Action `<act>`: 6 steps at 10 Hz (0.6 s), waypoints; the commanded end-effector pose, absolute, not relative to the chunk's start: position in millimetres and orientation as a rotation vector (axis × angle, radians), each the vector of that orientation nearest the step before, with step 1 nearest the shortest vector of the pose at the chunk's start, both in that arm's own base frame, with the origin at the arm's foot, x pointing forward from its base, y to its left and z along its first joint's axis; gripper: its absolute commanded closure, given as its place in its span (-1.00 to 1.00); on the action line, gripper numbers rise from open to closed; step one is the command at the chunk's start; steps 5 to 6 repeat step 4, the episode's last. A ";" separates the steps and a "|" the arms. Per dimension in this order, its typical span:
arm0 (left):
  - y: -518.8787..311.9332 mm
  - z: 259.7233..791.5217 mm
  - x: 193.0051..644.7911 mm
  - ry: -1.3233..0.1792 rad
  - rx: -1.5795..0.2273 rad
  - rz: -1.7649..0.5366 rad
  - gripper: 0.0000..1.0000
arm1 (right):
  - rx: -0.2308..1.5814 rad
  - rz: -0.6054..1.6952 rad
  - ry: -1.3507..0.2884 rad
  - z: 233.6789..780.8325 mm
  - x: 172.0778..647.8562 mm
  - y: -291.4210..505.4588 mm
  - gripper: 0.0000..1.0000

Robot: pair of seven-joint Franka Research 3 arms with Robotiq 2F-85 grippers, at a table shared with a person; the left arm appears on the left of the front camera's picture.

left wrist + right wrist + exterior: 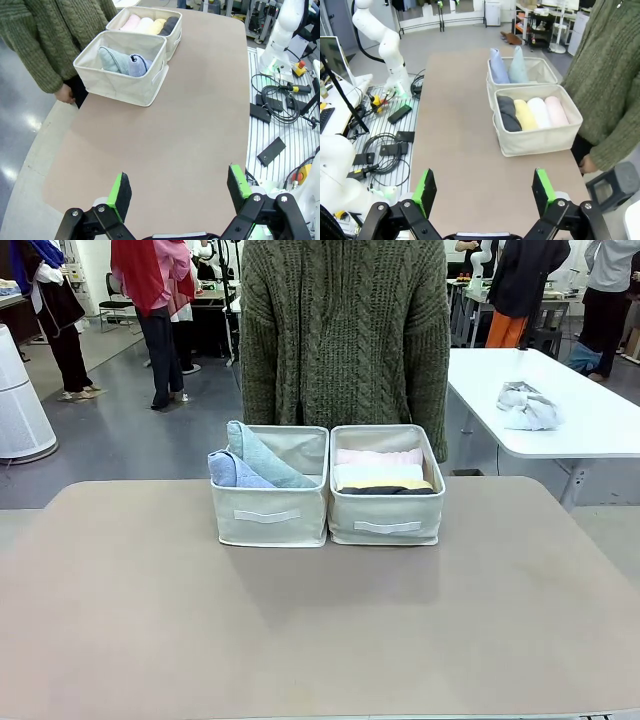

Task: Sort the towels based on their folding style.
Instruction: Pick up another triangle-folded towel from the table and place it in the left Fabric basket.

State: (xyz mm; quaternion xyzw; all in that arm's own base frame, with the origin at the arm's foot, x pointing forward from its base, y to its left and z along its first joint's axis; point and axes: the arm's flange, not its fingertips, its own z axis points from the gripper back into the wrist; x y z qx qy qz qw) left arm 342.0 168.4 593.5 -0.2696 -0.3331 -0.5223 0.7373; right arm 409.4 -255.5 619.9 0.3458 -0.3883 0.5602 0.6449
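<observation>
Two cream fabric bins stand side by side at the table's far edge. The left bin (270, 515) holds the cone-shaped light blue towel (232, 471) and pale grey-green towel (268, 456). Inside the right bin (386, 521) lie the rolled pale pink towel (378, 456), white towel (377, 472), yellow towel (385, 483) and dark grey towel (388, 490). My left gripper (179, 194) is open over bare tabletop, far from the bins (122, 70). My right gripper (482, 192) is open too, well short of the bin of rolls (536, 131).
A person in a green knitted sweater (345, 330) stands right behind the bins, hands down. A grey-white cloth bundle (526, 406) lies on a white table at the back right. Cables and boxes (280, 107) sit on the platform beside the table.
</observation>
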 end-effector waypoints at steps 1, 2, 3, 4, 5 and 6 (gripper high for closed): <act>168.1 590.2 341.4 -0.761 -0.583 -1.159 -1.00 | 0.791 1.292 -0.866 620.0 409.1 -257.3 -1.00; 168.1 590.2 341.4 -0.761 -0.583 -1.159 -1.00 | 0.791 1.292 -0.866 620.0 409.1 -257.3 -1.00; 168.1 590.2 341.4 -0.761 -0.583 -1.159 -1.00 | 0.791 1.292 -0.866 620.0 409.1 -257.3 -1.00; 168.1 590.2 341.4 -0.761 -0.583 -1.159 -1.00 | 0.791 1.292 -0.866 620.0 409.1 -257.3 -1.00; 168.1 590.2 341.4 -0.761 -0.583 -1.159 -1.00 | 0.791 1.292 -0.866 620.0 409.1 -257.3 -1.00; 168.1 590.2 341.4 -0.761 -0.583 -1.159 -1.00 | 0.791 1.292 -0.866 620.0 409.1 -257.3 -1.00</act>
